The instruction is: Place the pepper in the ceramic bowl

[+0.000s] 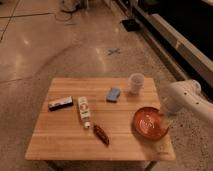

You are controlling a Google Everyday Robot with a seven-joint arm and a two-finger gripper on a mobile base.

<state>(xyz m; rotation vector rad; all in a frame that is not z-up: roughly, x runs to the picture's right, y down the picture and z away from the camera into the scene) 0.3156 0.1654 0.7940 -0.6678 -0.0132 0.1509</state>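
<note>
The gripper hangs at the right edge of the table, just beside the rim of the bowl. Its jaws are apart and hold nothing, so the pick looks not yet begun. The arm reaches in from the right. The bowl sits empty near the front right corner, a wide target for a drop. The pepper lies flat near the front middle, just past the tube, well apart from the gripper. Reaching it probably means crossing over the bowl.

Single camera, high, tilted down over table from its near edge, mid-range; floor recedes toward 12 o'clock. At 3 o'clock, gripper beside ceramic bowl.
</note>
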